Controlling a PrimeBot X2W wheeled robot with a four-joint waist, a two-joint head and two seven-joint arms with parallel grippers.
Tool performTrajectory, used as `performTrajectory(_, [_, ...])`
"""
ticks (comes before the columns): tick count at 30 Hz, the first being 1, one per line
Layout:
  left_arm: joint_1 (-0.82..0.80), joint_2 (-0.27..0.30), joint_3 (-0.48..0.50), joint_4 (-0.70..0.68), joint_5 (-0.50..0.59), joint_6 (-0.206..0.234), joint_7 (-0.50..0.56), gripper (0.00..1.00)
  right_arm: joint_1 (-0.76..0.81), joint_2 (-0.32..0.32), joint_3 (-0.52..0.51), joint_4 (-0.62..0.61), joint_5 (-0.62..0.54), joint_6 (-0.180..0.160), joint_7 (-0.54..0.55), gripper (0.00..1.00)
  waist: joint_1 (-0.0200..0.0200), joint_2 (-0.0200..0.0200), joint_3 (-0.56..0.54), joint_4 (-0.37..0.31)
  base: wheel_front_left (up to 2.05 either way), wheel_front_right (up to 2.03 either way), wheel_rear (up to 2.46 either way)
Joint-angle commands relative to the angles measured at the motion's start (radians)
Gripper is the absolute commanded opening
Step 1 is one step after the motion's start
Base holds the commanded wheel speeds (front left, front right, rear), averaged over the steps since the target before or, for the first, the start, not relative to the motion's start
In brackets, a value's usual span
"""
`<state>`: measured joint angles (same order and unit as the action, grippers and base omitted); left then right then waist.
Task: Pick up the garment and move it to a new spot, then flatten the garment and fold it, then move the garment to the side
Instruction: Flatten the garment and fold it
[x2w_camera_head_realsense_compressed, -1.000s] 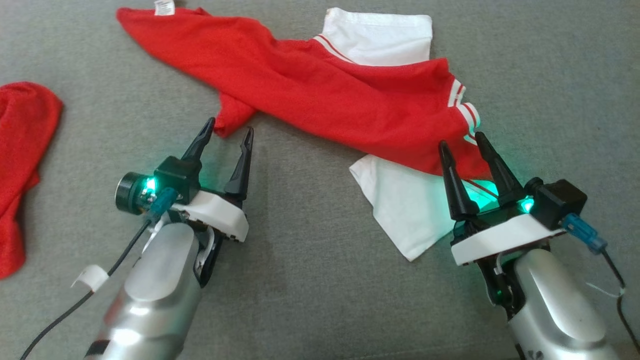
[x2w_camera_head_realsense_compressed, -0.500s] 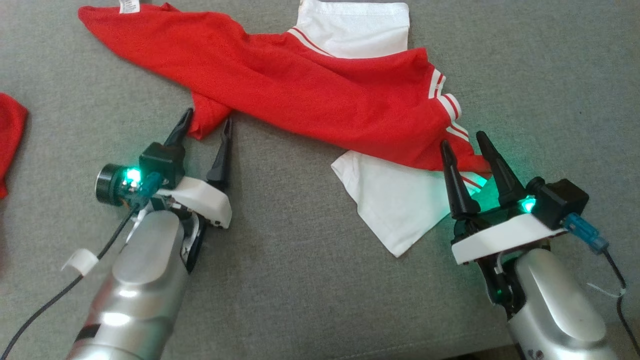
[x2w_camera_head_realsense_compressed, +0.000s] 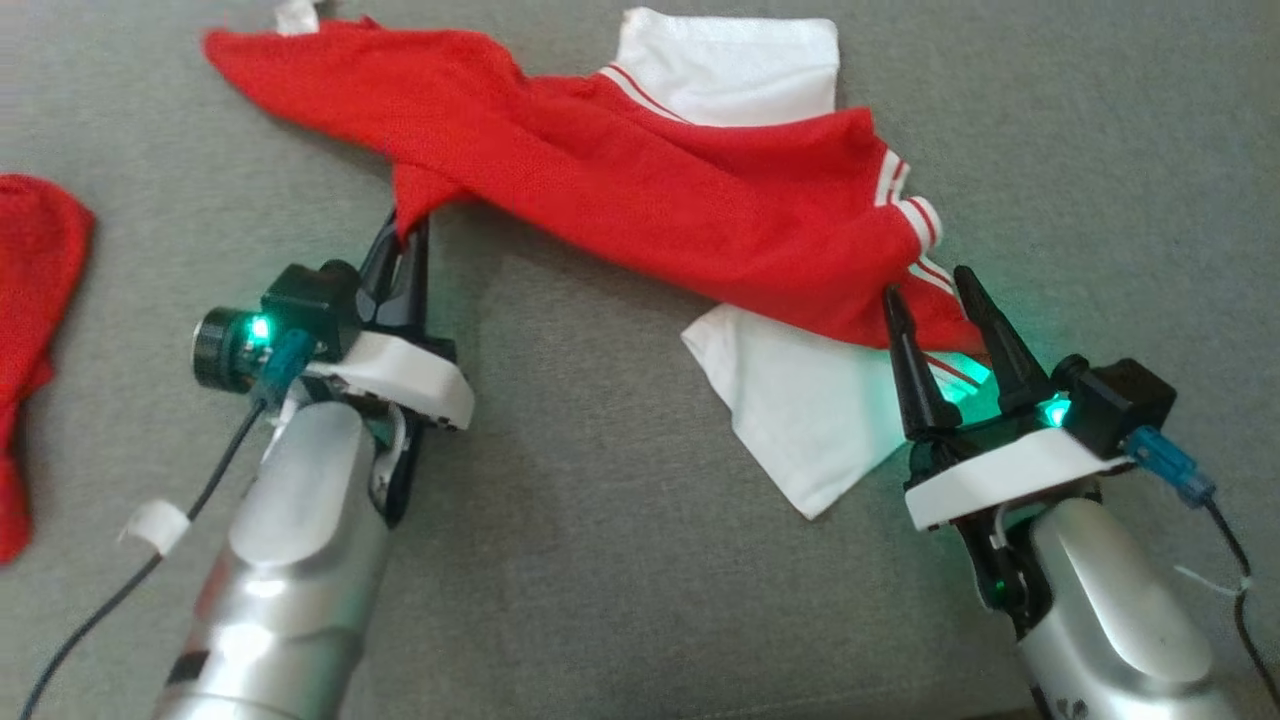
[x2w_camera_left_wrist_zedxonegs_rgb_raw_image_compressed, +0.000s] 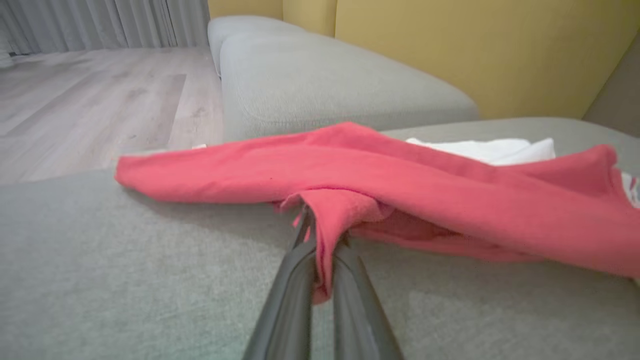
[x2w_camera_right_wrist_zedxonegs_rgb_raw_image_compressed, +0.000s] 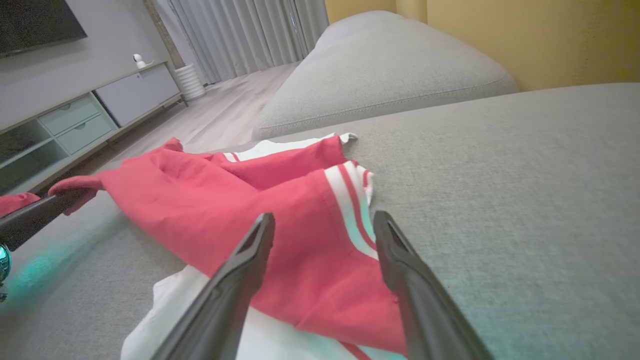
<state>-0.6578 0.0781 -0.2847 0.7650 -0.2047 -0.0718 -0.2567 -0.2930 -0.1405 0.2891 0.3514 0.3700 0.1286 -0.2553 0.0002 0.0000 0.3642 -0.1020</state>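
The red-and-white garment (x2w_camera_head_realsense_compressed: 640, 190) lies crumpled in a long band across the grey sofa cushion (x2w_camera_head_realsense_compressed: 600, 580). The left gripper (x2w_camera_head_realsense_compressed: 405, 235) has its fingers pressed together on a red fold at the garment's near edge. The right gripper (x2w_camera_head_realsense_compressed: 928, 284) has its fingers spread wide at the striped end, gripping nothing. Another red cloth (x2w_camera_head_realsense_compressed: 35, 300) lies well apart at the left. Beyond the sofa are a wooden floor (x2w_camera_left_wrist_zedxonegs_rgb_raw_image_compressed: 100, 100), grey curtains (x2w_camera_right_wrist_zedxonegs_rgb_raw_image_compressed: 240, 35), a yellow wall (x2w_camera_left_wrist_zedxonegs_rgb_raw_image_compressed: 450, 45) and a low cabinet (x2w_camera_right_wrist_zedxonegs_rgb_raw_image_compressed: 75, 120) with drawers.
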Motion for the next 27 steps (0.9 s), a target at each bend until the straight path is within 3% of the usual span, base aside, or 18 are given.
performTrajectory(1, [0.028,0.005,0.043,-0.068,-0.009,-0.007,-0.005,0.0,0.018,-0.004,0.018,-0.018,0.003,0.002,-0.006,1.0,-0.0002,0.0,-0.033,0.036,0.0,0.0,0.0])
performTrajectory(13, [0.248,-0.027,0.051,-0.259,-0.063,-0.036,-0.005,0.0,0.08,0.012,0.038,0.04,0.011,0.002,-0.006,1.0,-0.0002,0.0,-0.179,0.178,0.0,0.0,0.0])
performTrajectory(23, [0.41,-0.028,0.049,-0.244,-0.165,0.021,-0.005,0.0,0.122,0.031,0.042,0.072,0.021,0.002,-0.006,1.0,-0.0002,0.0,-0.255,0.187,0.0,0.0,0.0])
performTrajectory(24, [0.417,-0.028,0.053,-0.23,-0.157,0.027,-0.005,0.06,0.126,0.033,0.041,0.073,0.021,0.002,-0.006,1.0,-0.0002,0.0,-0.259,0.185,0.0,0.0,0.0])
performTrajectory(25, [0.42,-0.028,0.068,-0.232,-0.149,0.036,-0.005,0.64,0.129,0.034,0.04,0.073,0.021,0.002,-0.006,1.0,-0.0002,0.0,-0.262,0.184,0.0,0.0,0.0])
performTrajectory(26, [0.424,-0.028,0.083,-0.237,-0.137,0.049,-0.005,1.0,0.132,0.036,0.038,0.073,0.02,0.002,-0.006,1.0,-0.0002,0.0,-0.265,0.182,0.0,0.0,0.0])
performTrajectory(27, [0.426,-0.027,0.103,-0.251,-0.12,0.063,-0.005,1.0,0.135,0.037,0.033,0.071,0.018,0.002,-0.006,1.0,-0.0002,0.0,-0.267,0.181,0.0,0.0,0.0])
